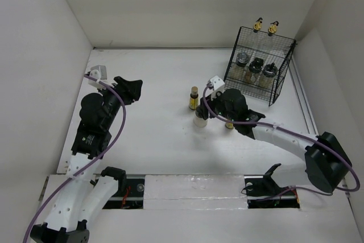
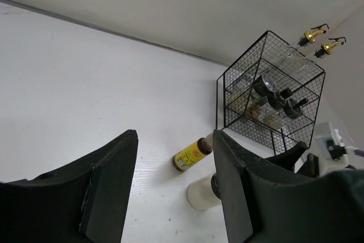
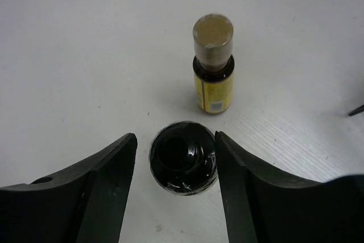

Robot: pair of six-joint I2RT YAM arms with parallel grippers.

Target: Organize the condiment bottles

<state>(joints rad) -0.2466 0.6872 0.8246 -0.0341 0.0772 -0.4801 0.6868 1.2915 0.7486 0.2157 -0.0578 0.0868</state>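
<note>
A squat white jar with a black cap point(image 3: 183, 156) stands on the table between the fingers of my right gripper point(image 3: 176, 140). The jaws are open; the right finger is close against the cap and the left one stands off. From above, the jar point(image 1: 200, 120) shows just below that gripper point(image 1: 207, 110). A small yellow tan-capped bottle point(image 3: 214, 72) stands upright just beyond it point(image 1: 194, 98). Another yellow bottle point(image 1: 230, 124) peeks out under the right arm. My left gripper point(image 1: 132, 87) hovers open and empty far to the left point(image 2: 175, 135).
A black wire rack point(image 1: 259, 66) stands at the back right against the wall. It holds two tall glass bottles with gold pourers point(image 1: 258, 25) point(image 1: 273, 28) and three black-capped jars point(image 1: 256, 65). White walls enclose the table on three sides.
</note>
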